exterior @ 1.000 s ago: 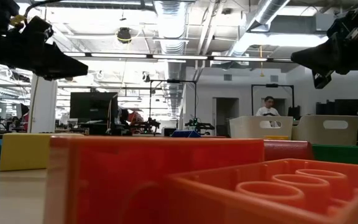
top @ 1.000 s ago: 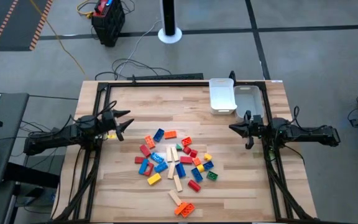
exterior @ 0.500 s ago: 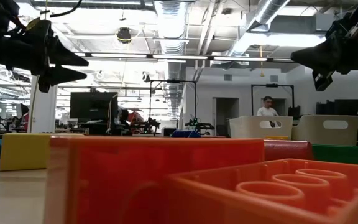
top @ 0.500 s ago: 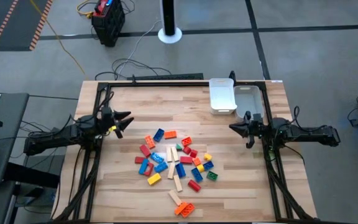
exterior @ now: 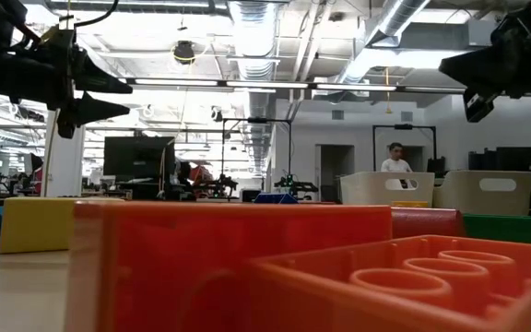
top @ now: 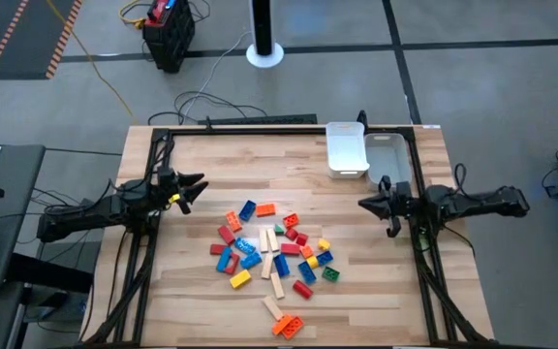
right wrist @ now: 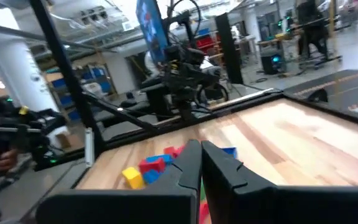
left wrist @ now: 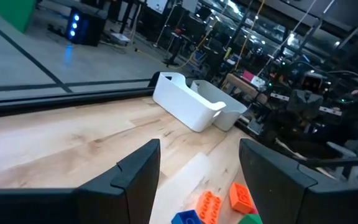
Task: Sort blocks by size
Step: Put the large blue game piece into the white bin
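Orange block (exterior: pixel 247 263) close up, person (exterior: pixel 395 159) behind

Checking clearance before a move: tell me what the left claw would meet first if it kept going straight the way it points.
The left claw, open and empty, points across the table toward the white bins. Its line seems to pass just behind the blocks, so the way looks free until the white bins; height is unclear.

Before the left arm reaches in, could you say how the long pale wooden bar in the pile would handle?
The wooden bar looks stiff and flat, so it should slide, not roll. Long and narrow, it may pivot if gripped off-centre. Blocks crowd it, so neighbours would probably shift.
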Action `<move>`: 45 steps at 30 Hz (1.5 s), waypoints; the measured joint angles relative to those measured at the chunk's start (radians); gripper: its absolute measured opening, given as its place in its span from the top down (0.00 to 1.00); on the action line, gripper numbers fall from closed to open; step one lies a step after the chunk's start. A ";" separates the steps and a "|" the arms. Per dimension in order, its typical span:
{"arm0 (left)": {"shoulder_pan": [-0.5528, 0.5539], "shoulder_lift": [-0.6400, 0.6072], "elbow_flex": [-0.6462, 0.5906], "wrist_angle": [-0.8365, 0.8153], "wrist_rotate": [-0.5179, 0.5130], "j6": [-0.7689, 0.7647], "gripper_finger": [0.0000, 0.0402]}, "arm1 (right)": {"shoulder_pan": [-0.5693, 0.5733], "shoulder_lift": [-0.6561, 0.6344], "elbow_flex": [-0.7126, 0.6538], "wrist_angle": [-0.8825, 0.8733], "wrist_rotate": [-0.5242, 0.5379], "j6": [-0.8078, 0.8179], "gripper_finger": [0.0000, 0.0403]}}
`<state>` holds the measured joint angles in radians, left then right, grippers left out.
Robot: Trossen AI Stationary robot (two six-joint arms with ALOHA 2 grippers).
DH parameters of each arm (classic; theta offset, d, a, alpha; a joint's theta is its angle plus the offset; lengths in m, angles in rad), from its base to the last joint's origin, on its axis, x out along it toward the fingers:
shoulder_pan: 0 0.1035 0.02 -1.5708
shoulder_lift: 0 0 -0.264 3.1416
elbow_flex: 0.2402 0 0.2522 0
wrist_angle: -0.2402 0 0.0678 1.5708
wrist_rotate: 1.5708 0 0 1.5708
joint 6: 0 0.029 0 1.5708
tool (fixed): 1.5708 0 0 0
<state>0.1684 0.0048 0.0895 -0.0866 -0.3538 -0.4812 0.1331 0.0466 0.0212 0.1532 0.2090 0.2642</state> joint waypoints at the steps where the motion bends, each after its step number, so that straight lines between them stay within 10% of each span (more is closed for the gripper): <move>1: 0.000 0.000 0.000 -0.001 -0.002 0.000 0.47 | 0.010 0.017 0.000 0.033 0.004 0.000 0.90; 18: 0.001 0.041 0.017 -0.055 0.041 0.123 0.47 | 0.108 0.436 0.004 0.302 0.098 -0.029 0.90; 35: 0.000 0.606 0.194 -0.100 0.420 0.222 0.47 | -0.018 0.930 0.283 0.185 0.169 -0.069 0.85; 45: -0.041 0.973 0.429 -0.184 0.240 0.237 0.47 | -0.019 1.239 0.476 0.187 0.168 -0.088 0.52</move>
<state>0.1275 0.9777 0.5185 -0.2709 -0.1135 -0.2445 0.1139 1.2856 0.4974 0.3407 0.3775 0.1764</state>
